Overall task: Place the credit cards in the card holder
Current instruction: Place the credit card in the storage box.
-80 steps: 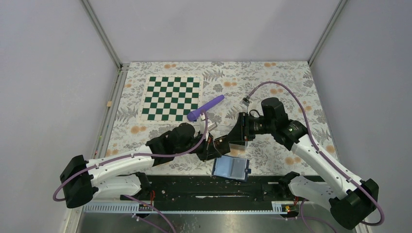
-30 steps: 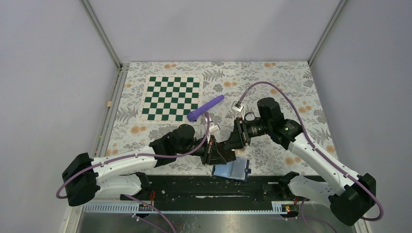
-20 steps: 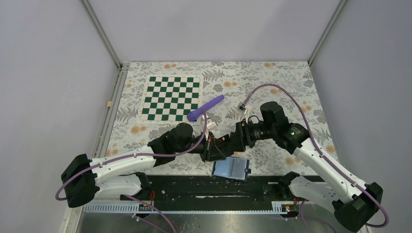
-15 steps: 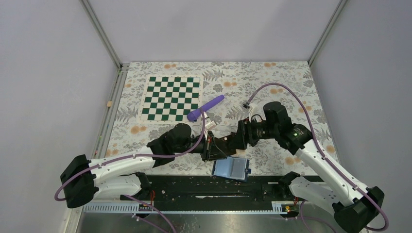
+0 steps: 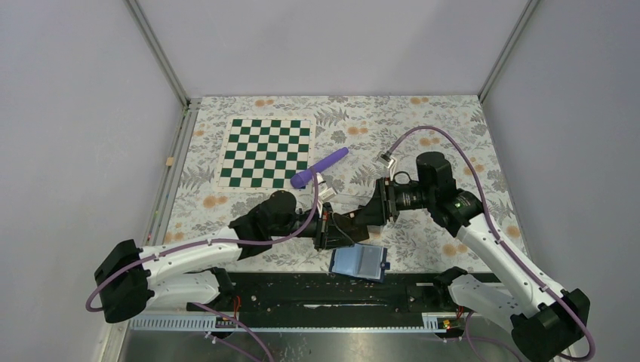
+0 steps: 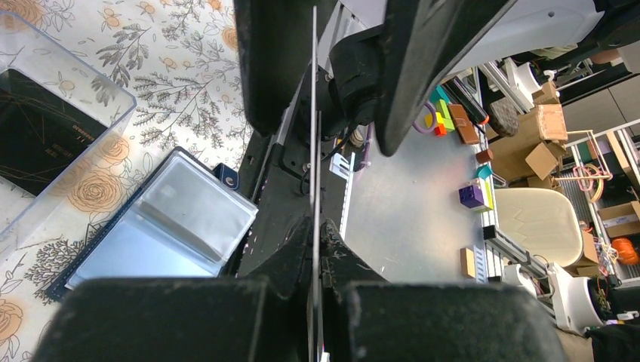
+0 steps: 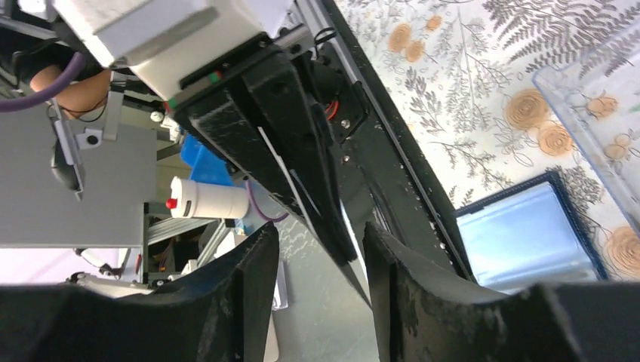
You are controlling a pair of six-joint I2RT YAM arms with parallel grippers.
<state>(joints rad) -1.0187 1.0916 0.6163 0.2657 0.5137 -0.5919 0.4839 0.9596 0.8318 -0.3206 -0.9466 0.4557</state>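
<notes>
Handover in mid-air: left gripper (image 6: 313, 230) pinches a credit card (image 6: 314, 188) edge-on, right gripper (image 6: 330, 136) spread astride it, card holder (image 5: 359, 262) lying open close by; next, I'd judge, right must close squarely before left releases.

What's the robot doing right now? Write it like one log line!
left gripper: shut on card | right gripper: open, straddling card | card holder: open on table

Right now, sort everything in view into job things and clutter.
Job: card holder, lying open; card in the left fingers; black card in the clear tray.
Lying about: chessboard; purple stick.
</notes>
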